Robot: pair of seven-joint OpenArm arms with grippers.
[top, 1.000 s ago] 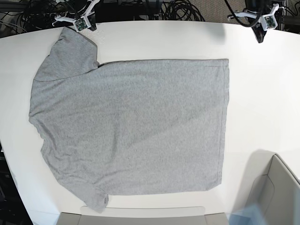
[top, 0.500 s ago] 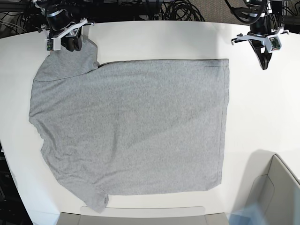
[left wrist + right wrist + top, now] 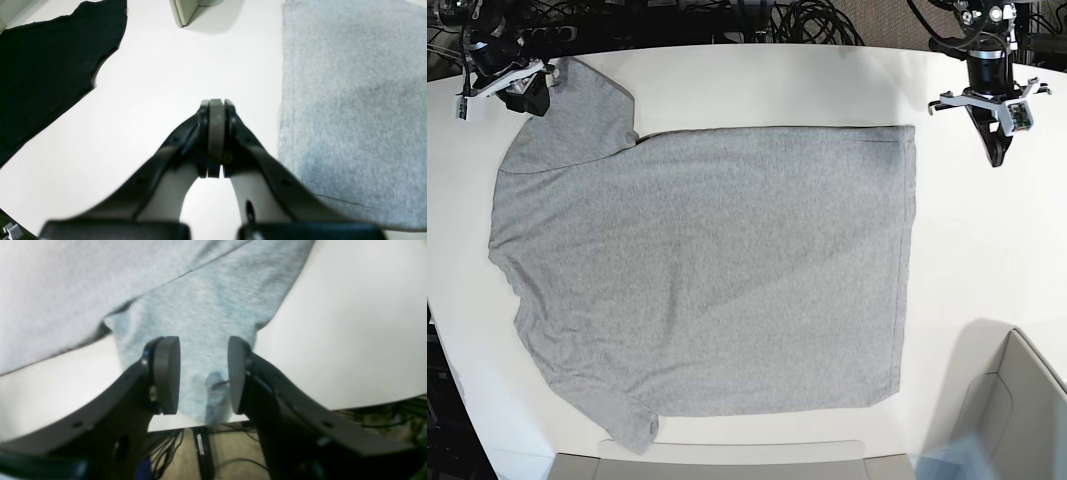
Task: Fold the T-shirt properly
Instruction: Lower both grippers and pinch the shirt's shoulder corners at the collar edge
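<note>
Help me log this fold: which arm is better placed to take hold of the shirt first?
Right. The right gripper is open well above the T-shirt sleeve, with nothing between its fingers. The left gripper is shut over bare table, beside the hem.

White table (image 3: 757, 90); black cloth (image 3: 43, 70) on it (far corner); tangled cables (image 3: 807, 20) behind.

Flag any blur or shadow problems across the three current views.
Base: sharp, even light, a soft shadow crosses the T-shirt. Left wrist: cloth and table crisp, the near left gripper soft. Right wrist: whole frame blurred, sleeve weave smeared, right gripper out of focus.
</note>
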